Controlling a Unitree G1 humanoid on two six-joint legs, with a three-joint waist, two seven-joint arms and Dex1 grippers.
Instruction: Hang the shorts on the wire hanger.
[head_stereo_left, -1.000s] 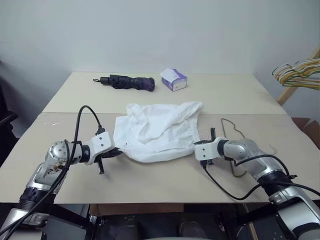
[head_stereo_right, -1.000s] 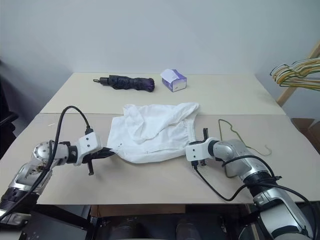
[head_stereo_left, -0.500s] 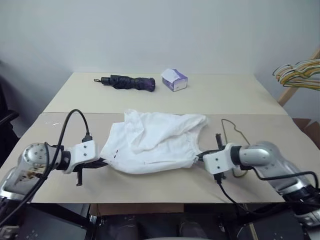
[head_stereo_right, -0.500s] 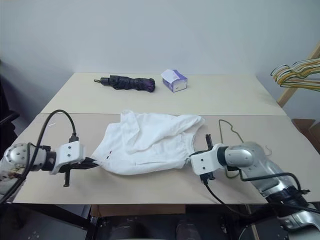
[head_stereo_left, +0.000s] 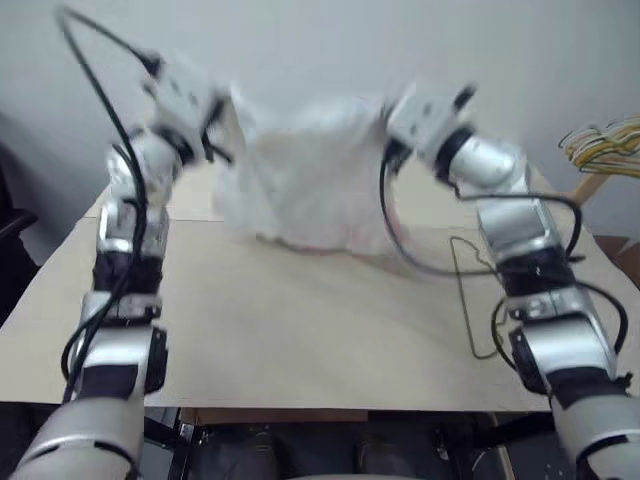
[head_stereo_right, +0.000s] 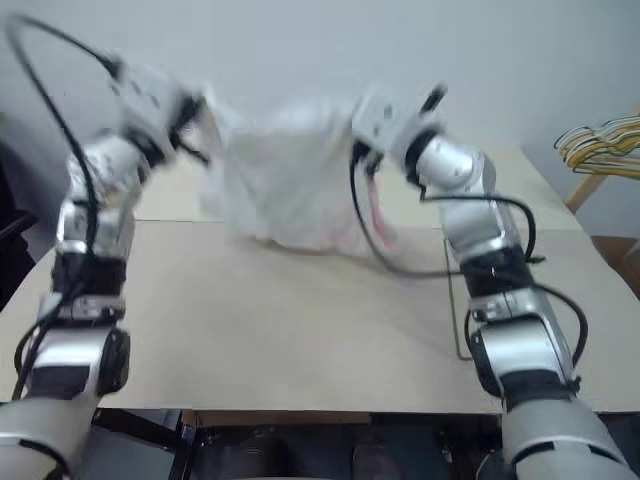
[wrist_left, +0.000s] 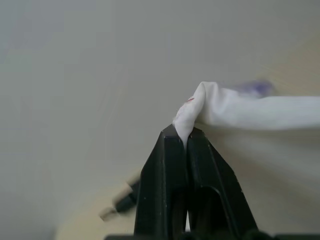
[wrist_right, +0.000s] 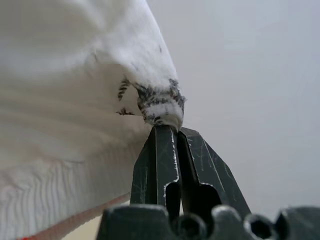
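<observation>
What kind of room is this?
Probably a plain workroom or lab for practising laundry: a bare beige table, a blank wall behind, and a bunch of coloured hangers beside it.

The shorts (head_stereo_left: 305, 175) are thin white cloth, soft and creased, with a gathered, ribbed waistband edged in red. The right gripper (wrist_right: 169, 131) has 2 black fingers of hard plastic, scratched and faintly glossy. The table (head_stereo_left: 290, 330) is matt beige board. The wire hanger (head_stereo_left: 470, 300) is thin dark metal.
</observation>
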